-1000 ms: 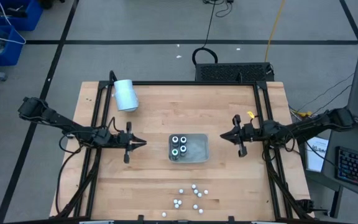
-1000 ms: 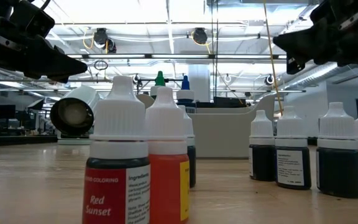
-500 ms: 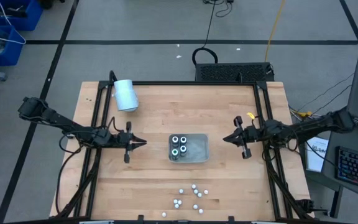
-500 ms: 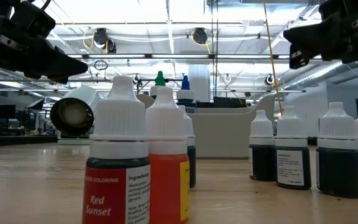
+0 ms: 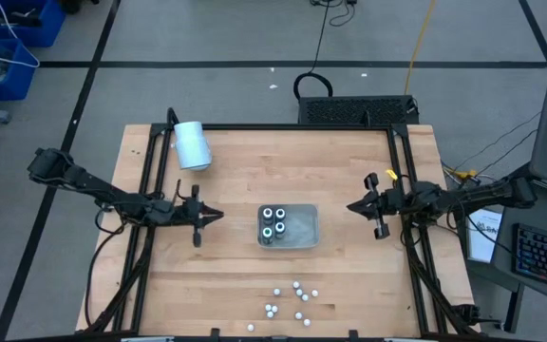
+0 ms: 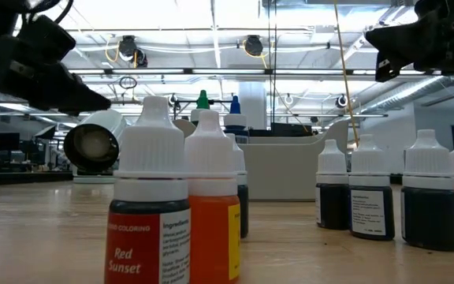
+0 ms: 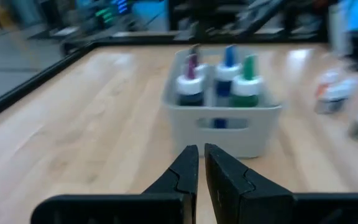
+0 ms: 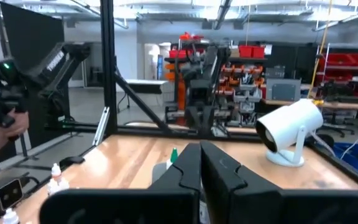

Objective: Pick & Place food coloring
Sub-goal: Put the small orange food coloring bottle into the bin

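Both empty grippers pinched shut; the loose white-capped food coloring bottles [image 5: 295, 301] sit at five o'clock from the left gripper [image 5: 216, 218], slightly nearer than the right gripper [image 5: 352, 207].

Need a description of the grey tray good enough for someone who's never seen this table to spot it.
Start from the wooden table seen from above. Near its middle, between the two grippers, sits the grey tray, a small rounded rectangular bin. Unlike the loose white-capped bottles scattered at the near edge, it holds four bottles with coloured tips.

White-capped red and orange bottles [image 6: 176, 213], grey tray [image 5: 304, 228].
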Robot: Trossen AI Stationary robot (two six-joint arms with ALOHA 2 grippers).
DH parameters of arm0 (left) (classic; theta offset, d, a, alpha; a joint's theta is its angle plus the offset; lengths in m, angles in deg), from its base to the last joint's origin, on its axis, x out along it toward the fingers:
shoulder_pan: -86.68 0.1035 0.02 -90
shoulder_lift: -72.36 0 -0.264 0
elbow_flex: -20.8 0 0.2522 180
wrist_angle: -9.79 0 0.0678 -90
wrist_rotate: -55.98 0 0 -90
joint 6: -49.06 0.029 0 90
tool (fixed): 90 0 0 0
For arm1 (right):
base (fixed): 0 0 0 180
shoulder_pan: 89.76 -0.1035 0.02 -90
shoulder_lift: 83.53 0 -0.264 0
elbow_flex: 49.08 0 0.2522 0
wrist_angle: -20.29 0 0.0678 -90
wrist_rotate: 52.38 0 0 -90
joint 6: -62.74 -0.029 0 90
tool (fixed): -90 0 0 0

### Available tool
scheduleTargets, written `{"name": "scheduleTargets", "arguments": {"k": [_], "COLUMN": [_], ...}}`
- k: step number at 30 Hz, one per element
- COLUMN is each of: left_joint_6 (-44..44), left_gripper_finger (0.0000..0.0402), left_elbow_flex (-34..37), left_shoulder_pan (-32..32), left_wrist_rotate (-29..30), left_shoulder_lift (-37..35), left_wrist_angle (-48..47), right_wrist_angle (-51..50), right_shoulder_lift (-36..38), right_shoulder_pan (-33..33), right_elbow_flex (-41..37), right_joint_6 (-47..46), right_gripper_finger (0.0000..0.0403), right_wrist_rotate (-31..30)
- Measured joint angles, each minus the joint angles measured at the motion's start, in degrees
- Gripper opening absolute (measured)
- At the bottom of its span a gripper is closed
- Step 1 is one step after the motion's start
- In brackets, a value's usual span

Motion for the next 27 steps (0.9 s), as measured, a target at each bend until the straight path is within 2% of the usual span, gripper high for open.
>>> {"name": "scheduleTargets", "arguments": {"k": [3,5,10,18,22,27], "left_joint_6": [-2.93,-4.83,-6.52,-10.72,-18.09,-32.00], "left_gripper_finger": [0.0037,0.0037,0.0037,0.0037,0.0037,0.0037], "left_elbow_flex": [-7.59,-14.24,-31.87,-63.90,-80.65,-96.64], "left_shoulder_pan": [-1.20,-2.32,-7.02,-13.27,-14.26,-15.44], "left_wrist_rotate": [7.59,10.10,10.12,10.47,6.07,-5.34], "left_shoulder_lift": [1.84,4.80,16.17,42.19,54.35,66.18], "left_wrist_angle": [-12.51,-21.15,-33.11,-54.11,-71.95,-90.95], "right_wrist_angle": [-2.26,-3.14,-3.92,-3.43,-3.04,-3.56], "right_shoulder_lift": [-0.05,-0.09,-0.09,-0.05,-0.04,-0.07], "right_shoulder_pan": [0.00,0.00,0.00,0.00,-0.04,-0.04], "right_elbow_flex": [0.00,0.00,-0.04,-0.04,-0.04,-0.04], "right_joint_6": [0.38,1.08,1.21,2.68,2.70,2.69], "right_gripper_finger": [0.0000,0.0000,0.0000,0.0000,0.0000,0.0000], "right_wrist_rotate": [0.01,-0.05,0.06,0.16,0.21,0.23]}}
